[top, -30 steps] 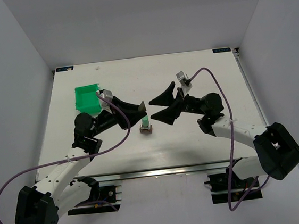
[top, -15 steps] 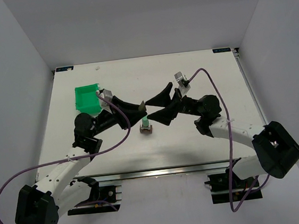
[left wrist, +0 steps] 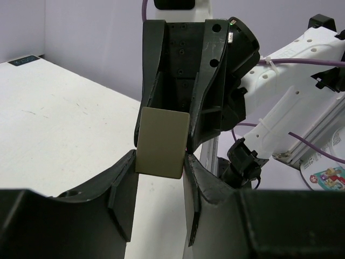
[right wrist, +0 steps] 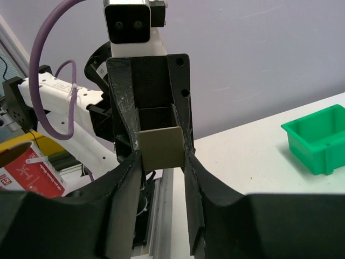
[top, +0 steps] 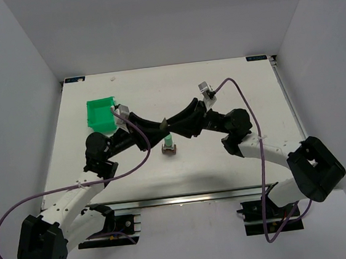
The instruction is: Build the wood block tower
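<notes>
Top external shows a matte white table (top: 230, 80) between pale grey walls (top: 149, 20), the wood block tower (top: 170, 147) standing near its middle. Close by, left gripper (left wrist: 159, 164) and right gripper (right wrist: 161, 156) both pinch one flat, smooth tan block (left wrist: 161, 141).

The block (left wrist: 161, 141) is plain olive-tan, the tower (top: 170, 146) is brown at the base and green on top, the bin (top: 100, 112) at 10 o'clock from it is bright green, the table (top: 217, 75) is white, and the cable (right wrist: 36, 54) is purple.
</notes>
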Tool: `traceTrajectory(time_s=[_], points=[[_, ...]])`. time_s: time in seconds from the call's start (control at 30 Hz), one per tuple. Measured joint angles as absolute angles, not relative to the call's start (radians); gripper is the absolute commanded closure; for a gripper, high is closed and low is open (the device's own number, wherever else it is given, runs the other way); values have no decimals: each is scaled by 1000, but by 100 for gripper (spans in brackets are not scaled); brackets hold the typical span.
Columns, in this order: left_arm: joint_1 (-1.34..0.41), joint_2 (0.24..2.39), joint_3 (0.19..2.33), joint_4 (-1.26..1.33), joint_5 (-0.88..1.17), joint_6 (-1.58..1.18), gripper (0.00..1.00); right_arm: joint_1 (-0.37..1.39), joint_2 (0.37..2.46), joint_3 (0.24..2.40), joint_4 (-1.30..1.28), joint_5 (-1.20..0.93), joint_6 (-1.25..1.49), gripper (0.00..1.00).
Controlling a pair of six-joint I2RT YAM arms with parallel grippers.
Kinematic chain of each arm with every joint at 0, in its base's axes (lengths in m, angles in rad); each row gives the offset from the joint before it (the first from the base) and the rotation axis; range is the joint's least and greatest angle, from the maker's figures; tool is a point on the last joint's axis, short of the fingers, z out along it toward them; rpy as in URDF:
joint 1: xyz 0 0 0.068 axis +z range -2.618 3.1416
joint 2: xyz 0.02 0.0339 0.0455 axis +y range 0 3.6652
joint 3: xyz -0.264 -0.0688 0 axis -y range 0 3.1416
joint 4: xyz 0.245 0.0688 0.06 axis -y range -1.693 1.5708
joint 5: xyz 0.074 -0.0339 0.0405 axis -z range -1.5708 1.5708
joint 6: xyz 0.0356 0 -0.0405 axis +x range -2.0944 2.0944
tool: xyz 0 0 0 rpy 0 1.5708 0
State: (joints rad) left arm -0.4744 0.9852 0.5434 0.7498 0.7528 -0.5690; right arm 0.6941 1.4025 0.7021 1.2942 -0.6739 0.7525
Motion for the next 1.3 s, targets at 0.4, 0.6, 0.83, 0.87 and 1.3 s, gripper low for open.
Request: traceTrajectory(time_s=[0.4, 0.6, 0.83, 0.87, 1.3], points=[[-472, 978, 543, 731, 741, -565, 41, 694, 1422, 714, 1311, -675, 777, 100], [-476, 953, 544, 606, 731, -506, 2, 706, 1377, 750, 1160, -670, 646, 100], [-476, 805, 543, 434, 628, -459, 2, 706, 1213, 905, 645, -525, 321, 100], [-476, 785, 543, 406, 607, -453, 2, 703, 1210, 955, 550, -500, 262, 100], [-476, 708, 609, -20, 201, -478, 2, 694, 1512, 1542, -583, -66, -392, 100]])
